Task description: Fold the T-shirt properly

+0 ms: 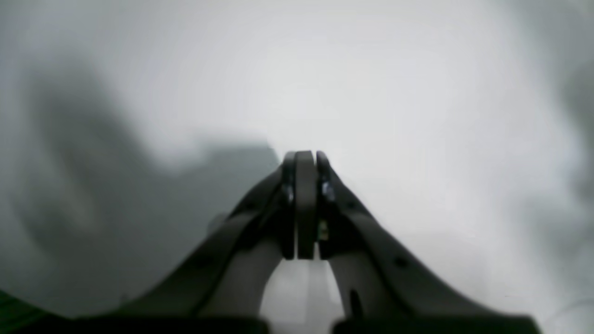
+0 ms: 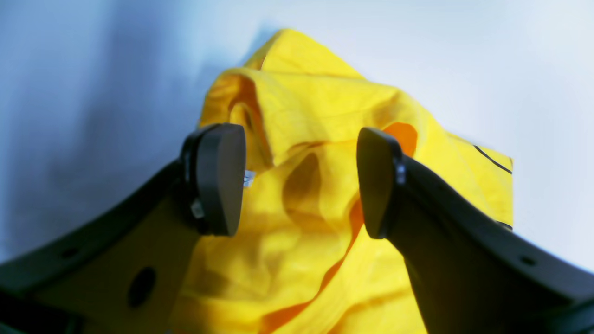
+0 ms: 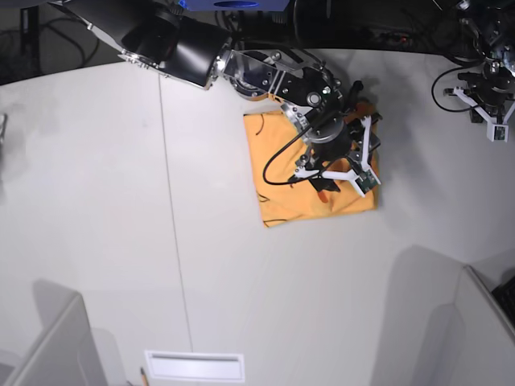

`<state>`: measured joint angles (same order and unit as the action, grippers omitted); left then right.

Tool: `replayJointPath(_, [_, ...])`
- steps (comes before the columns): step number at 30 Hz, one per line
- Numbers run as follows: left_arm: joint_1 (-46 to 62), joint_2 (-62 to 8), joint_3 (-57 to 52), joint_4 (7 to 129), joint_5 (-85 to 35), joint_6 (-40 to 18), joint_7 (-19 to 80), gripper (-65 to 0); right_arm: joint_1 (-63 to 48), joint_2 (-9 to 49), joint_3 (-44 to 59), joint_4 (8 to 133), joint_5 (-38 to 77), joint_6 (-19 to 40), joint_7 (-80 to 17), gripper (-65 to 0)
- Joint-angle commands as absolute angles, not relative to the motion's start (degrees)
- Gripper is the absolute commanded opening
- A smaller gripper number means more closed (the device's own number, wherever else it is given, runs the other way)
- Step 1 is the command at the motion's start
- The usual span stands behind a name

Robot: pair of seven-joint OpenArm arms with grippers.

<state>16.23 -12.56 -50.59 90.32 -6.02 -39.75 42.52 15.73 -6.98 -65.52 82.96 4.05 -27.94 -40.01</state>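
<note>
1. The T-shirt (image 3: 282,173) lies folded on the white table (image 3: 96,201), near its far edge;
2. The right gripper (image 2: 299,181) hangs above the cloth, fingers apart, grasping nothing;
3. The left gripper (image 1: 305,160) is closed and empty, above bare table.

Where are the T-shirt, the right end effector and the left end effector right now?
T-shirt (image 3: 278,173): base view, flat left part of the folded cloth.
Right end effector (image 2: 299,178): right wrist view, gap midway between its open fingertips, above the shirt.
Left end effector (image 1: 305,160): left wrist view, closed fingertips, over bare table.
</note>
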Motion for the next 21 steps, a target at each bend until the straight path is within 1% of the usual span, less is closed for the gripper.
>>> replayJointPath(1, [15.96,-13.58,-50.95,91.30,-6.46,-40.00,41.36,-65.0,17.10,-8.22,-65.45,83.03,3.21,-27.82,-37.76,-30.3])
replayJointPath(5, [16.04,-13.58,-50.95,91.21,-6.46,-40.00,41.36,-65.0,17.19,-8.40,-65.54,81.71,3.21,-27.74,-34.95,-30.8])
replayJointPath(6, [16.04,-13.58,-50.95,91.21,-6.46,-40.00,41.36,-65.0,17.19,-8.40,-65.54,81.71,3.21,-27.74,-34.51,-33.2])
replayJointPath(8, [16.04,-13.58,-50.95,91.21,-6.37,-40.00,41.36,-65.0,17.19,-8.40,-65.54,81.71,3.30,-27.65,-34.07,-42.9])
replayJointPath(10, [16.04,-13.58,-50.95,91.21,-6.29,-40.00,41.36,-65.0,17.19,-8.48,-65.36,81.71,4.44,-26.42,-34.07,-55.5])
replayJointPath(11, [15.96,-13.58,-50.95,91.21,-6.29,-40.00,41.36,-65.0,17.36,-8.48,-65.27,81.80,5.67,-25.89,-34.07,-63.0])
replayJointPath(12, [15.87,-13.58,-50.95,91.21,-6.29,-40.00,41.36,-65.0,17.71,-8.48,-65.27,81.89,6.73,-25.80,-33.98,-65.0])
replayJointPath(18, [15.69,-13.49,-50.95,91.12,-6.20,-40.00,41.36,-65.0,20.44,-8.48,-65.36,81.71,11.03,-25.80,-33.80,-65.0])
replayJointPath(21, [15.69,-13.41,-50.95,91.12,-6.11,-40.00,41.36,-65.0,21.76,-8.48,-65.36,81.71,11.03,-25.80,-30.64,-65.0])
